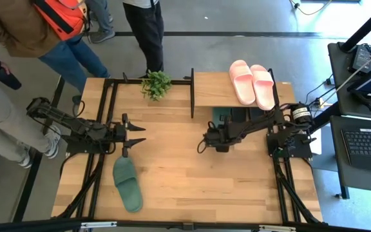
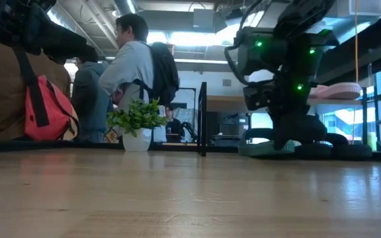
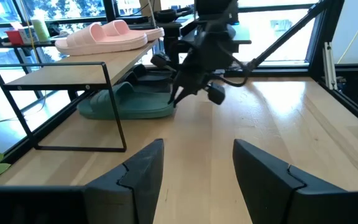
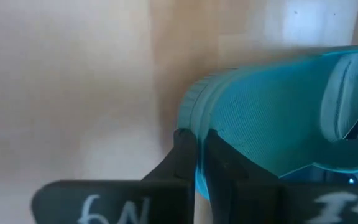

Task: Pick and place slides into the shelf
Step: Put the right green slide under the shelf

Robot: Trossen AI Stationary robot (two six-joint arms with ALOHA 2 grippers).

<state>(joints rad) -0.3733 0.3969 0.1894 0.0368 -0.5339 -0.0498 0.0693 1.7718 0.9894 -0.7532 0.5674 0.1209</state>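
High view: pink pair [image 1: 252, 83] is seen on the shelf [image 1: 212, 90] top; one green slide [image 1: 127, 184] lies on the table [image 1: 192, 180] beside the left gripper [image 1: 132, 135], spread and empty. Right gripper [image 1: 216, 139] sits shut by the shelf front. Low view adds little. Left wrist view shows a second green slide [image 3: 129, 104] on the lower level. Right wrist view: shut fingers pinch its edge [image 4: 272, 118]. Risk: the slide could be dragged out if not released.
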